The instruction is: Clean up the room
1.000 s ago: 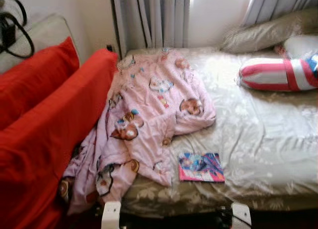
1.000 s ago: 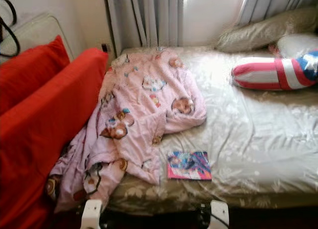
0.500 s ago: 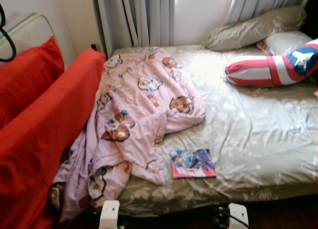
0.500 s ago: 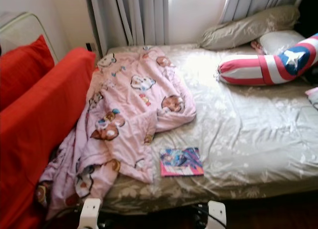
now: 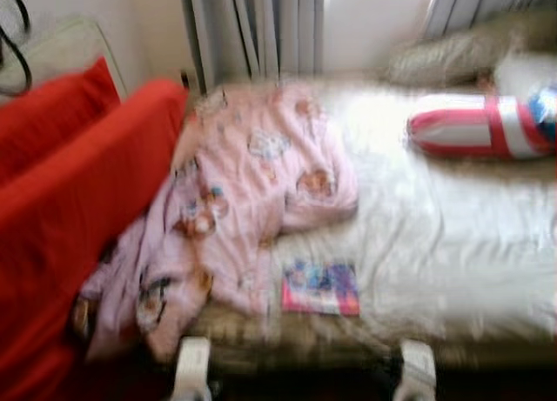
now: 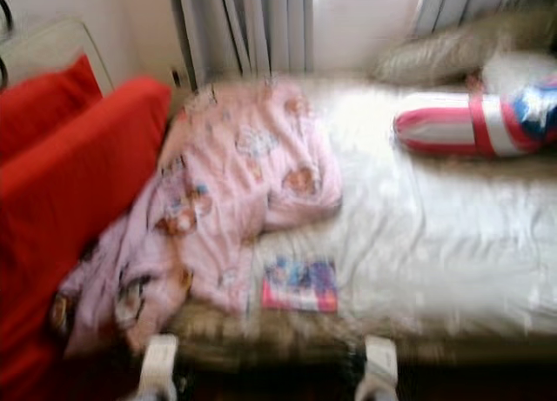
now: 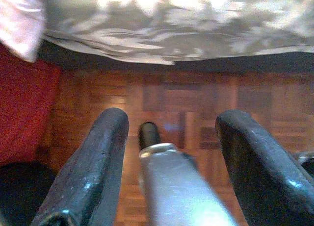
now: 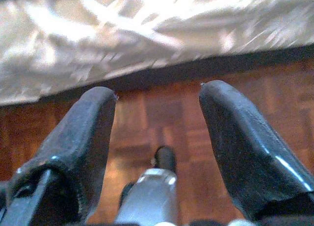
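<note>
A crumpled pink blanket [image 5: 248,192] with cartoon prints lies over the left half of the bed [image 5: 452,244] and spills off its near left corner. A small colourful book [image 5: 320,289] rests on the sheet near the bed's front edge, just right of the blanket. My left gripper [image 7: 169,125] hangs open over the wooden floor by the bed's edge, nothing between its fingers. My right gripper [image 8: 158,106] is open too, over the same floor below the bed sheet. The head views are blurred.
A red sofa [image 5: 78,218] with a red cushion [image 5: 52,123] stands tight against the bed's left side. A red, white and blue bolster [image 5: 483,127] and grey pillows [image 5: 452,57] lie at the far right. Curtains [image 5: 252,27] hang behind. Parquet floor [image 7: 162,103] lies below.
The whole picture has shifted and blurred, so the camera has moved; the bed, blanket and book keep their places. Both arms still hang low.
</note>
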